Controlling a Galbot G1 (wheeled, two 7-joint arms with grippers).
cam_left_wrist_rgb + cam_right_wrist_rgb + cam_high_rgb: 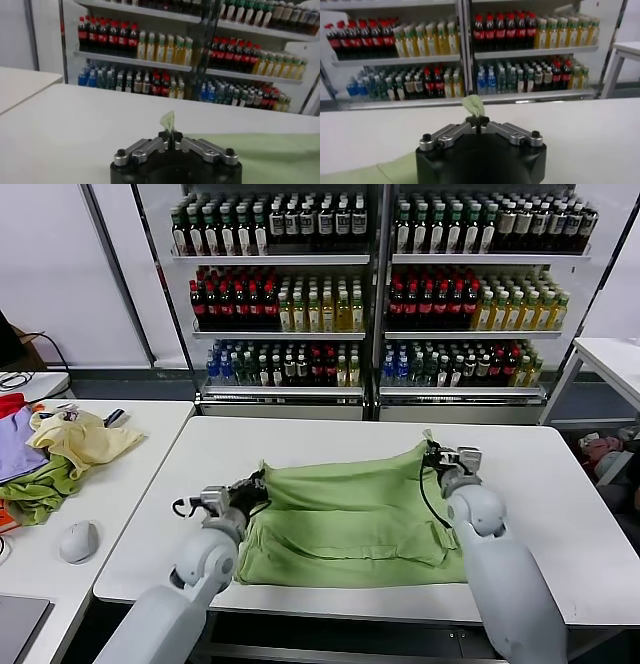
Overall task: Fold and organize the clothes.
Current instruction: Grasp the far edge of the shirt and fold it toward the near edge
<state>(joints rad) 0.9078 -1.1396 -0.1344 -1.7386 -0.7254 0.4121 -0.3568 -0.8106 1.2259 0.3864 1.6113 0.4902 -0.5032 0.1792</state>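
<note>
The sage-green shirt (350,519) lies spread on the white table (320,446) in the head view, folded over itself, with no buttons or print showing. My left gripper (258,480) is shut on the shirt's left far corner; a tuft of green cloth (168,121) sticks up between its jaws. My right gripper (432,450) is shut on the right far corner, with a green tuft (473,105) pinched between its jaws. Both corners are held up, above the table top.
A side table (140,444) on the left carries a pale yellow garment (80,439), a lilac cloth (15,446), another green cloth (40,489) and a mouse (78,541). Shelves of bottles (375,294) stand behind the table. Another white table (615,359) is at the far right.
</note>
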